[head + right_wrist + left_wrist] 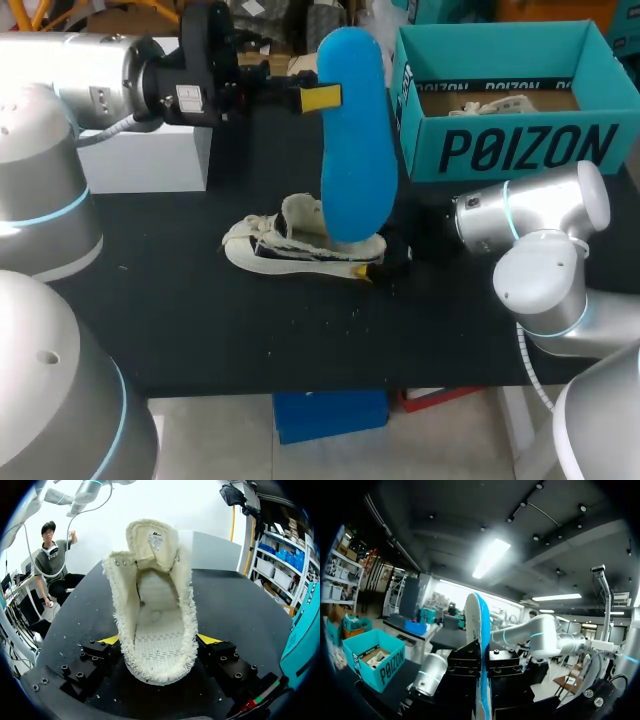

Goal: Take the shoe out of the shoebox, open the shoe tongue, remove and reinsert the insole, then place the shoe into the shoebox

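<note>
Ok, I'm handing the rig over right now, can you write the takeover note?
Left gripper: shut on the blue foam insole, held upright over the shoe.
Right gripper: shut on the heel end of the cream fabric shoe, which rests on the black table.
Teal cardboard shoebox: open, behind the shoe.
Done: shoe out, tongue open, insole out.
Left: reinsert insole, box the shoe.

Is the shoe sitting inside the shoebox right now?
No, the shoe lies on the black table, outside the teal shoebox.
</note>
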Robot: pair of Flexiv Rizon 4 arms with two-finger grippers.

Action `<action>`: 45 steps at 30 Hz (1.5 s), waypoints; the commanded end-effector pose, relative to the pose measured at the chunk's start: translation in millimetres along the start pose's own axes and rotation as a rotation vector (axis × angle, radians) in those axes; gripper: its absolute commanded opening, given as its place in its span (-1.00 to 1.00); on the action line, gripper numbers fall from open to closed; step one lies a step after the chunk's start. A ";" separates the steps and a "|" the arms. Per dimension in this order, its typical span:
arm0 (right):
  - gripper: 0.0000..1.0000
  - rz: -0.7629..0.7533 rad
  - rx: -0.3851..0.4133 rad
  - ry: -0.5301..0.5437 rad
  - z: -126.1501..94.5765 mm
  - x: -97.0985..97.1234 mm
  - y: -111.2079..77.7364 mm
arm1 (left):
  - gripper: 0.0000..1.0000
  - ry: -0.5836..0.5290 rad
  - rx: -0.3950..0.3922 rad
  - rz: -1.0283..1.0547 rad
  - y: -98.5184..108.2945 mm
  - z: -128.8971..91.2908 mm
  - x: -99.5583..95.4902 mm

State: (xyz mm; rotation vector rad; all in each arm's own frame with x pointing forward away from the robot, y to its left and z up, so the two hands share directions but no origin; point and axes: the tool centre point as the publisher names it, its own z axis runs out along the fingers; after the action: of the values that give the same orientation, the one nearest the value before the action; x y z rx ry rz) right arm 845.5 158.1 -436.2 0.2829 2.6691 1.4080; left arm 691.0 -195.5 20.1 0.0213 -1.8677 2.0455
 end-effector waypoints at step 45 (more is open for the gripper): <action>1.00 -0.077 0.188 0.055 -37.0 -6.0 -2.6 | -1.00 0.034 0.050 -0.093 -33.0 20.8 18.0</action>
State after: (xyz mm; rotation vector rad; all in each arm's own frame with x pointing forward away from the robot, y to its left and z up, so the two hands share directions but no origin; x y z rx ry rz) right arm 843.2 133.6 -432.0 0.1611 2.7518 1.2602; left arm 679.4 -207.2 59.0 0.0782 -1.7590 2.0148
